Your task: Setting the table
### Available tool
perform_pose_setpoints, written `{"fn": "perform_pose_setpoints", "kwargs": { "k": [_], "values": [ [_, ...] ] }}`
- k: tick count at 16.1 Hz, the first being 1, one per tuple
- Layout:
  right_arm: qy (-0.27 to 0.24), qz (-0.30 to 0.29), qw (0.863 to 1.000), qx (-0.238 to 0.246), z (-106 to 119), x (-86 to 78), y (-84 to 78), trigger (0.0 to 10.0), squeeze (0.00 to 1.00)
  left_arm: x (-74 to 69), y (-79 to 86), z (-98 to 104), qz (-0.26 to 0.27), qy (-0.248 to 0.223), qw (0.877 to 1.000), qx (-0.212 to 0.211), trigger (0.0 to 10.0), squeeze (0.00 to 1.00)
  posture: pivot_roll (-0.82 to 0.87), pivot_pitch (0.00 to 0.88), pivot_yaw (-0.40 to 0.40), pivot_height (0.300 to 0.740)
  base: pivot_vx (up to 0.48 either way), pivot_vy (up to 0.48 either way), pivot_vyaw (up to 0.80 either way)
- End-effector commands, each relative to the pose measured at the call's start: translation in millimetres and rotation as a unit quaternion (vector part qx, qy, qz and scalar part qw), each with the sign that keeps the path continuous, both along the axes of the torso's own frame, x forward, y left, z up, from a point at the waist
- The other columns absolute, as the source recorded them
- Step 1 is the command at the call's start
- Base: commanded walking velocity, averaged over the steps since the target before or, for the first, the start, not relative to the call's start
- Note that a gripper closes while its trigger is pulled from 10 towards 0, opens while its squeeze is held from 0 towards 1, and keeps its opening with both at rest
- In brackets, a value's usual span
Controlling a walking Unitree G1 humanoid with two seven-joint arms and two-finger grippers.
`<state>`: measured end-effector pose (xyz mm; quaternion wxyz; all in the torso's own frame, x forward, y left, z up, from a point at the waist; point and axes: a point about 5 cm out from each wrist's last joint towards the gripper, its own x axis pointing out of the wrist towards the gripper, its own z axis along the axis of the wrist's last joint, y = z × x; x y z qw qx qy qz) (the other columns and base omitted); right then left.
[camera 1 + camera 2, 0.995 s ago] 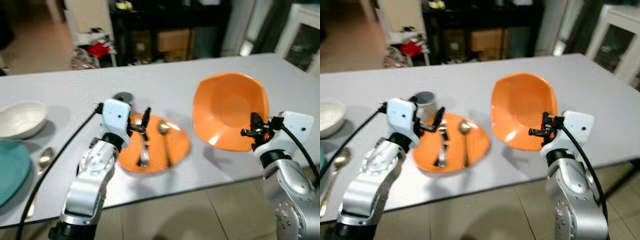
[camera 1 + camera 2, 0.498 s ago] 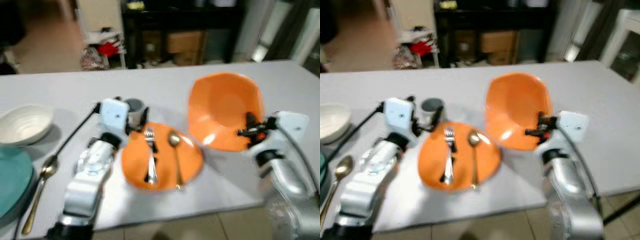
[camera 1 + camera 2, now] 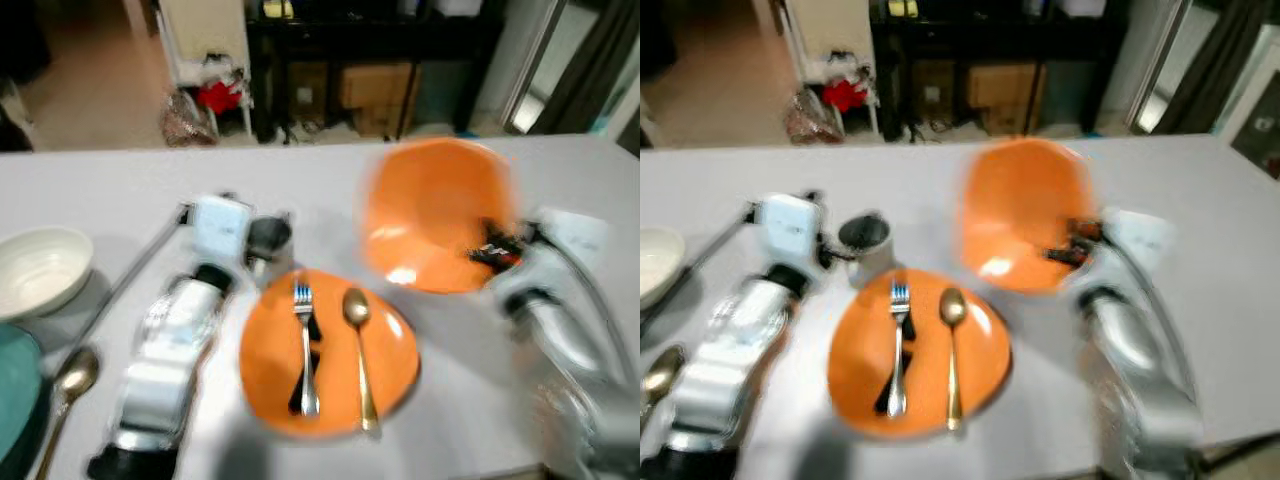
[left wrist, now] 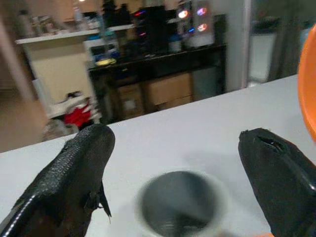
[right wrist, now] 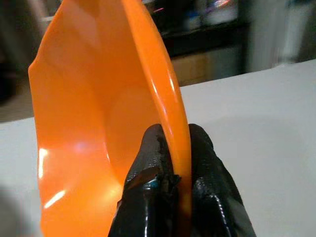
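An orange plate (image 3: 328, 352) lies on the grey table (image 3: 110, 190) with a silver fork (image 3: 304, 345) and a gold spoon (image 3: 358, 345) on it. Behind its left rim stands a grey mug (image 3: 266, 240). My left gripper (image 4: 182, 185) is open, its fingers (image 4: 74, 173) above the mug (image 4: 180, 205) without touching it. My right gripper (image 3: 492, 248) is shut on the rim of an orange bowl (image 3: 435, 215), held tilted on edge above the table to the right of the plate. In the right wrist view the pads (image 5: 153, 163) pinch the bowl rim (image 5: 168, 113).
A white bowl (image 3: 40, 268) sits at the far left, with a teal plate (image 3: 12, 385) and a gold spoon (image 3: 62, 395) in front of it. Beyond the table's far edge are dark shelves with boxes (image 3: 370, 85) and red clutter (image 3: 215, 95) on the floor.
The camera has shifted and the picture is blurred. My left gripper has drawn back from over the plate to the mug. The right gripper still holds the tilted bowl.
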<state>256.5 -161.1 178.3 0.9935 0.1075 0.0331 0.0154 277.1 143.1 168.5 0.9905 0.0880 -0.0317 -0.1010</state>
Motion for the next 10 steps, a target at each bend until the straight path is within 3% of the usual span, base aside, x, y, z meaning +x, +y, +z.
{"fn": "perform_pose_setpoints", "kwargs": {
  "k": [1,3,5,8,9,10],
  "values": [
    [0.008,-0.023,1.0,0.007,1.9,6.9,-11.1,10.0,0.0,1.9,-7.5,6.8,-0.016,-0.016,1.0,-0.009,10.0,0.0,0.04,0.0,-0.036,0.74,0.251,0.0,0.0],
    [0.018,-0.025,0.999,0.029,3.8,21.9,-13.1,10.0,0.0,2.6,-5.9,10.6,-0.031,-0.021,0.999,-0.005,10.0,0.0,0.05,0.0,-0.042,0.74,0.0,0.0,0.0],
    [0.047,0.003,0.994,0.097,2.9,44.8,-14.4,10.0,0.0,3.2,0.3,17.1,-0.057,-0.025,0.998,0.005,10.0,0.0,0.06,0.0,-0.045,0.74,0.0,0.0,0.0],
    [0.091,0.025,0.987,0.131,-3.9,64.7,-15.3,10.0,0.0,0.9,6.3,27.0,-0.104,-0.029,0.994,0.006,10.0,0.0,0.07,0.0,-0.044,0.74,0.0,0.0,0.0],
    [0.109,0.025,0.981,0.159,-6.2,75.1,-17.2,10.0,0.0,-1.5,7.6,30.2,-0.134,-0.025,0.991,0.006,10.0,0.0,0.08,0.0,-0.042,0.74,0.0,0.0,0.0],
    [0.149,0.014,0.966,0.209,-15.4,88.6,-19.8,10.0,0.0,-7.1,5.7,31.0,-0.185,-0.012,0.983,0.003,10.0,0.0,0.08,0.0,-0.039,0.74,0.0,0.0,0.0]
  ]
}}
